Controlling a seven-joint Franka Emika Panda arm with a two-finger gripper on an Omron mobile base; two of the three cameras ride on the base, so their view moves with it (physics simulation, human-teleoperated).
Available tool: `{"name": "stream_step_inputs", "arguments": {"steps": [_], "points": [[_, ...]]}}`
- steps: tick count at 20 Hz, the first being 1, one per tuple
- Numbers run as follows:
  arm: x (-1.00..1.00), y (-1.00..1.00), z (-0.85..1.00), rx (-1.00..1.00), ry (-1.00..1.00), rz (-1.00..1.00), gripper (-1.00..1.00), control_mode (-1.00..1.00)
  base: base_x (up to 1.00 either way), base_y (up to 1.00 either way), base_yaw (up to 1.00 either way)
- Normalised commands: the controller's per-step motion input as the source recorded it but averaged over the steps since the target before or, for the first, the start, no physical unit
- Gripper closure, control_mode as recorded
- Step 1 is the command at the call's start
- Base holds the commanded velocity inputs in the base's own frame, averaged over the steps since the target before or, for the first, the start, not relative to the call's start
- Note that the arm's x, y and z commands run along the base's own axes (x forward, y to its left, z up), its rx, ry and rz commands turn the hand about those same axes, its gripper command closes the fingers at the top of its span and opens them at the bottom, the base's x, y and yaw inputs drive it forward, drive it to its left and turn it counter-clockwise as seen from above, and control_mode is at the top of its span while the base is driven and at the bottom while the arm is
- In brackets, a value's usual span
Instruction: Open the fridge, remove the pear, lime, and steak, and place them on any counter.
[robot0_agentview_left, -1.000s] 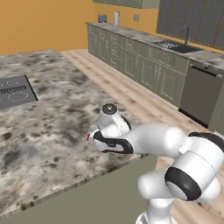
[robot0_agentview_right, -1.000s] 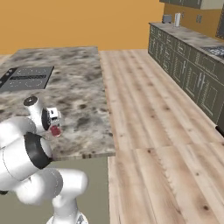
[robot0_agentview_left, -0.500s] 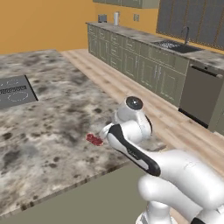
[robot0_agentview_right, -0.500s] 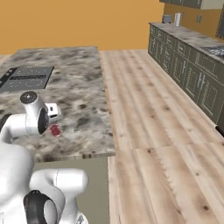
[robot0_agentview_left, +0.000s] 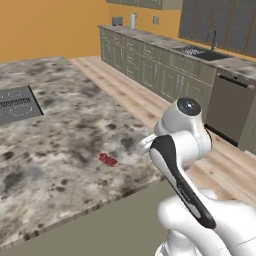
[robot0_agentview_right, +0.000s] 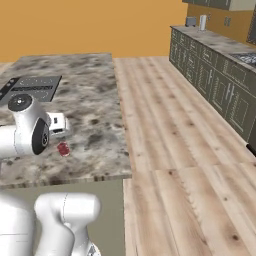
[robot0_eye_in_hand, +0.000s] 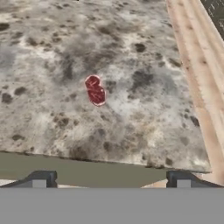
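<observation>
Orange walls back the left base view, where the steak (robot0_agentview_left: 108, 159) lies flat on the counter (robot0_agentview_left: 55, 130) near its front edge, long axis slanting down-right. From the right base view, it sits beside the arm. Hand view: gripper (robot0_eye_in_hand: 111, 179) spread wide, empty, steak (robot0_eye_in_hand: 95, 90) apart from it.

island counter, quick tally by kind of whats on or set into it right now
steak: 1, lying flat on the bare stone of the counter, near its front edge
inset black cooktop: 1
total: 2
</observation>
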Motion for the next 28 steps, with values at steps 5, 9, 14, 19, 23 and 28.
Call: {"name": "stream_step_inputs", "arguments": {"steps": [5, 9, 14, 19, 23, 28], "points": [[-0.60, -0.40, 0.00, 0.00, -0.06, -0.04, -1.00, 1.00, -0.28, -0.09, -0.08], [0.00, 0.00, 0.00, 0.00, 0.00, 0.00, -1.00, 1.00, -0.37, -0.31, -0.73], [0.00, 0.00, 0.00, 0.00, 0.00, 0.00, -1.00, 1.00, -0.30, -0.29, -0.78], [0.00, 0.00, 0.00, 0.00, 0.00, 0.00, -1.00, 1.00, -0.27, -0.61, -0.71], [0.00, 0.00, 0.00, 0.00, 0.00, 0.00, -1.00, 1.00, -0.09, -0.76, -0.71], [0.00, 0.00, 0.00, 0.00, 0.00, 0.00, -1.00, 1.00, 0.04, -0.79, -0.73]]}}
